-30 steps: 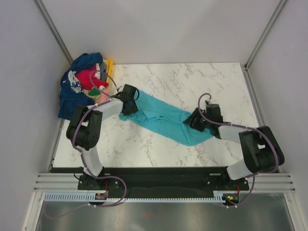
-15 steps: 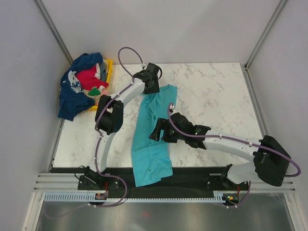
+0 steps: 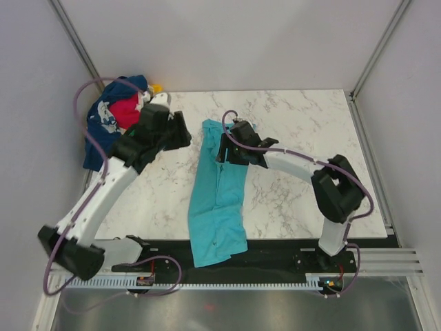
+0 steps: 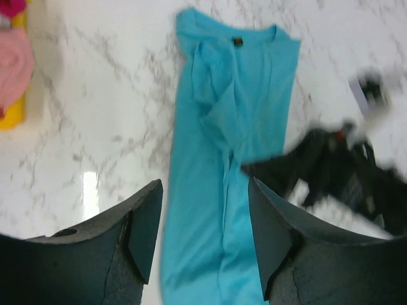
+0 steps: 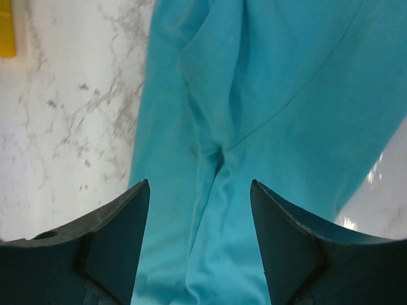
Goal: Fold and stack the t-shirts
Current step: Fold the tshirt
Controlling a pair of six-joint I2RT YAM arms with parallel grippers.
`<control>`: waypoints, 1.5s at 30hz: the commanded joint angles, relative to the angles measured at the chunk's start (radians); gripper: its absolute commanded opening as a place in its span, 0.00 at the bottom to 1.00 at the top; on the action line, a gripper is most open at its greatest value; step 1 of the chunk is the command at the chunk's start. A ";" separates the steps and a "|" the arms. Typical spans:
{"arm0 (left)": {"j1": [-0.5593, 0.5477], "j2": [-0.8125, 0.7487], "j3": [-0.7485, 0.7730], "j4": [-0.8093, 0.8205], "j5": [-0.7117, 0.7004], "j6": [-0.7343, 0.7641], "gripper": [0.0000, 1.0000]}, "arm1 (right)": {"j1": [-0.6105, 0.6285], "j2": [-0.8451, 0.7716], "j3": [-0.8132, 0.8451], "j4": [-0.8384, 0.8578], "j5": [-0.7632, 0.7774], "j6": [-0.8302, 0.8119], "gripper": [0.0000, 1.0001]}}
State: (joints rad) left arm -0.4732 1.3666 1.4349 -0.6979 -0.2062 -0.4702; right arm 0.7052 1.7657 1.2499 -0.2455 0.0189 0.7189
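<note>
A turquoise t-shirt [image 3: 218, 200] lies as a long narrow strip down the middle of the table, collar at the far end, its lower end hanging over the near edge. My left gripper [image 3: 180, 132] hovers open to the left of the collar end, holding nothing; the left wrist view shows the shirt [image 4: 236, 121] below its open gripper [image 4: 205, 190]. My right gripper [image 3: 227, 149] is open just above the shirt's upper part, and cloth [image 5: 254, 95] fills the view under that gripper [image 5: 200, 190]. More t-shirts, a navy one [image 3: 102, 132] and a red one [image 3: 125, 110], lie heaped at the back left.
A yellow tray [image 3: 157, 89] peeks out behind the heap, partly hidden by my left arm; its edge [image 4: 13, 108] shows in the left wrist view. Grey walls close in the table on three sides. Marble top [image 3: 303, 124] shows right of the shirt.
The turquoise shirt went from a diagonal spread between both grippers to a lengthwise strip. Both grippers let go; the left rose high above the table, the right moved up to the collar end.
</note>
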 commanded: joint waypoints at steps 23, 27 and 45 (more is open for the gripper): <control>-0.004 -0.693 -0.533 -0.107 0.111 0.033 0.60 | -0.190 0.851 0.986 -0.299 0.047 -0.154 0.70; 0.016 -0.705 -0.538 -0.104 0.105 0.031 0.60 | -0.231 0.932 1.152 -0.299 0.016 -0.168 0.76; 0.111 -0.561 -0.538 -0.086 0.169 0.030 0.58 | -0.248 0.372 0.718 -0.132 -0.121 -0.349 0.98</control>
State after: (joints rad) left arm -0.3649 0.7498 0.8940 -0.8101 -0.0662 -0.4679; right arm 0.4313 2.4176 2.1517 -0.4110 -0.1337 0.4137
